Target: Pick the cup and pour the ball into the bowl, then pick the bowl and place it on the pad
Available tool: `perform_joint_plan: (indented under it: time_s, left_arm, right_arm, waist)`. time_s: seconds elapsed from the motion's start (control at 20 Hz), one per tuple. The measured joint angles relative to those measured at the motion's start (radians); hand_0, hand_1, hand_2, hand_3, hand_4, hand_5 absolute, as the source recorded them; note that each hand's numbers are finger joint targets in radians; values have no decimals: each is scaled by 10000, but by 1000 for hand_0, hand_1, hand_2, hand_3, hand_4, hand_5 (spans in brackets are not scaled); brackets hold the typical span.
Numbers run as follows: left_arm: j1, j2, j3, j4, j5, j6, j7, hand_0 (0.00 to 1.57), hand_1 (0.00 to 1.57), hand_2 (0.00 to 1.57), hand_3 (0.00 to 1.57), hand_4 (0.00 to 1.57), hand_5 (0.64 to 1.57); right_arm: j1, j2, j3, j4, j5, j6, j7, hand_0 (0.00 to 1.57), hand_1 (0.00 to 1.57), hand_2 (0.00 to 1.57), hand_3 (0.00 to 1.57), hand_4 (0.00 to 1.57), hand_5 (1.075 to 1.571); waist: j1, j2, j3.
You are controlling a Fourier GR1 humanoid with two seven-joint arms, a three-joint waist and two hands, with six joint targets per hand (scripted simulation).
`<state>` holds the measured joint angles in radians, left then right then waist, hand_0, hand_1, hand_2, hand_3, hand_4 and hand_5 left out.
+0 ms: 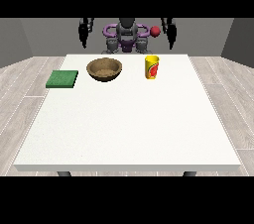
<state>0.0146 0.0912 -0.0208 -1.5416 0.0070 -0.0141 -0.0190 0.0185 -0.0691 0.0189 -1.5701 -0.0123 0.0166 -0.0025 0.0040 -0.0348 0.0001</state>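
Note:
A yellow cup [152, 67] with a red mark stands upright on the white table [129, 119], at the far side right of centre. A small red ball [155, 31] shows in the air above the cup, level with the robot's chest. Left of the cup sits a brown wooden bowl [104, 69], which looks empty. A green pad [62, 79] lies flat near the table's left edge. The hand at the view's left [85, 32] and the hand at the view's right [170, 32] hang raised behind the table's far edge, fingers pointing down and relaxed, holding nothing.
The robot's torso [127, 37] stands behind the far edge of the table. A wooden floor surrounds the table on all sides.

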Motion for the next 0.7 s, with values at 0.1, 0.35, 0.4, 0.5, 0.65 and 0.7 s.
perform_joint_plan:
  time_s: [0.1,0.35,0.4,0.5,0.65,0.7]
  left_arm:
    - [-40,95,28,-239,20,-18,169,0,0,0,0,0,1557]
    - [-284,192,216,-887,357,-20,913,0,0,0,0,0,1558]
    - [-464,179,412,-1053,615,19,1178,0,0,0,0,0,1557]
    - [-820,277,783,-1385,1053,24,1630,0,0,0,0,0,1554]
    - [-916,535,1317,-1733,1609,-237,1677,0,0,0,0,0,1547]
    - [-864,517,1366,-1854,1691,-282,1601,0,0,0,0,0,1544]
  right_arm:
    - [-37,-84,-23,-238,-11,3,174,0,0,0,0,0,1569]
    - [-46,-510,-339,-783,-350,248,816,0,0,0,0,0,1569]
    - [-42,-775,-680,-844,-773,536,993,0,0,0,0,0,1570]
    - [52,-1146,-1169,-882,-1296,979,941,0,0,0,0,0,1570]
    - [66,-1478,-1753,-1046,-1857,1402,902,0,0,0,0,0,1570]
    - [26,-1563,-1968,-972,-1978,1495,766,0,0,0,0,0,1570]
  waist:
    - [0,-611,2]
    - [-129,-1888,-8]
    - [-188,-1961,-4]
    - [-229,-1829,0]
    - [-220,-1426,-1]
    - [-147,-1265,-1]
